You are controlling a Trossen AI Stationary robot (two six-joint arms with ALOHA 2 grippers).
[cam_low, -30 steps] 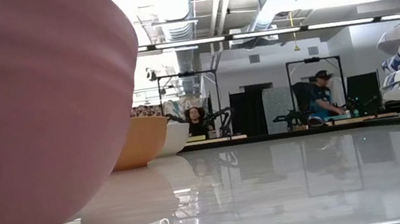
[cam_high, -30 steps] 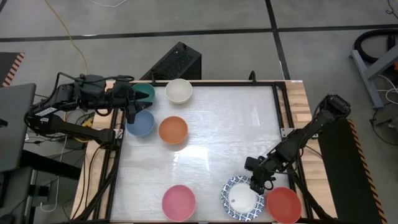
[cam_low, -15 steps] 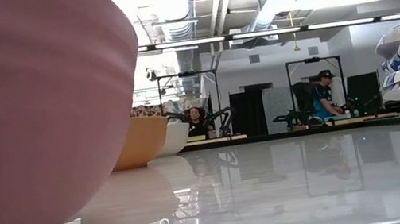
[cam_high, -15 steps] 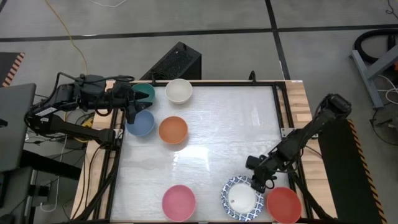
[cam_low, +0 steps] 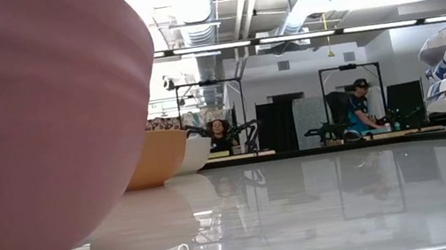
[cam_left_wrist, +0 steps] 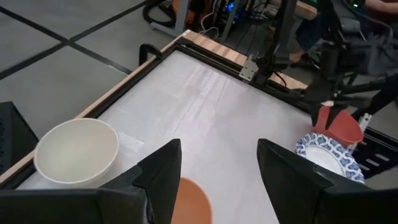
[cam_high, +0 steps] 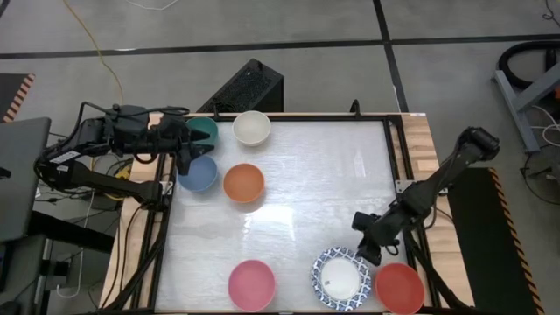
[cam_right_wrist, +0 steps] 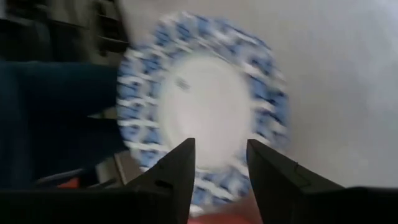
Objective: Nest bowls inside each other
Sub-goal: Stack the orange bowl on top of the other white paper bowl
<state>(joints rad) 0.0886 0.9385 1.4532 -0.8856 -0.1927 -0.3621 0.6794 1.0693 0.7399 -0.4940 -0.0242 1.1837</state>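
At about ten o'clock on the table (cam_high: 289, 175), the left gripper (cam_high: 186, 156) hovers at the table's left edge with its two dark fingers (cam_left_wrist: 163, 171) apart and nothing between them. It sits between a plain teal round bowl (cam_high: 205, 129) just beyond it and a plain blue round bowl (cam_high: 199, 173) just below it. A cream-white round bowl (cam_high: 252, 128) stands near eleven o'clock, to the right of the teal one, and a plain orange round bowl (cam_high: 243, 183) sits just beside the blue one, toward the table's middle. A pink round bowl (cam_high: 252, 284) rests near seven o'clock at the near edge. At about five o'clock lies a shallow bowl with a blue-and-white patterned rim and white centre (cam_high: 339, 280), seemingly a stack of such bowls in the low view. The right gripper (cam_high: 369, 252) hangs just above its far-right rim, fingers (cam_right_wrist: 177, 168) parted and empty. A plain red round bowl (cam_high: 400, 287) sits just beside the patterned one on the right.
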